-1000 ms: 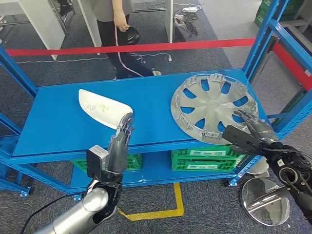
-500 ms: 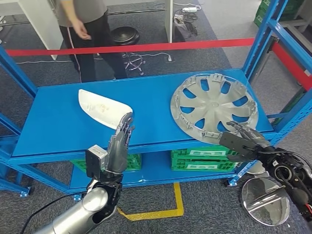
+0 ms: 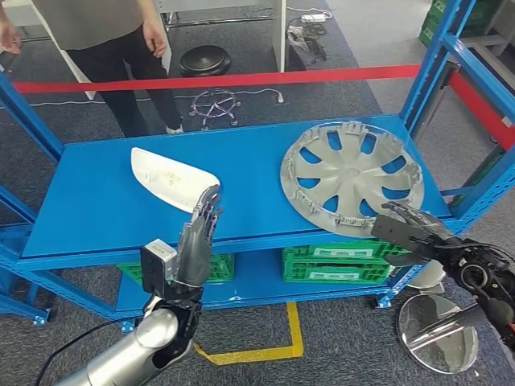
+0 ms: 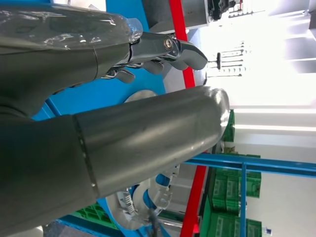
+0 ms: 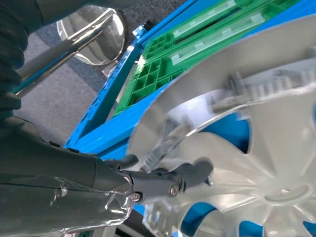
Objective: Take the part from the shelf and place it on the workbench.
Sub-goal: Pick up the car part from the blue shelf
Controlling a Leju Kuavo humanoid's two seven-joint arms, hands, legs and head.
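Two hands show in the head view; left hand (image 3: 197, 241) raised in front of the blue shelf (image 3: 91, 209), fingers straight and close together, holding nothing, their tips just short of the near end of a white curved panel (image 3: 171, 178) lying on the shelf; right hand (image 3: 413, 232) at the shelf's front edge, fingers slightly apart and reaching toward the near rim of the silver wheel cover (image 3: 351, 176), which lies flat on the shelf, just beyond the fingertips; contact cannot be told from here; green crates (image 3: 331, 263) on the lower shelf below the fingers; a person (image 3: 109, 40) stands behind a red tape (image 3: 243, 79). Left wrist view: thick thumb (image 4: 156, 133) and darker fingers (image 4: 168, 49) extended, apart from one another, nothing between them; wheel cover rim well past them. Right wrist view: dark fingers (image 5: 175, 180) stretched out against the cover's rim (image 5: 231, 128), not closed around it; whether they touch, cannot tell.
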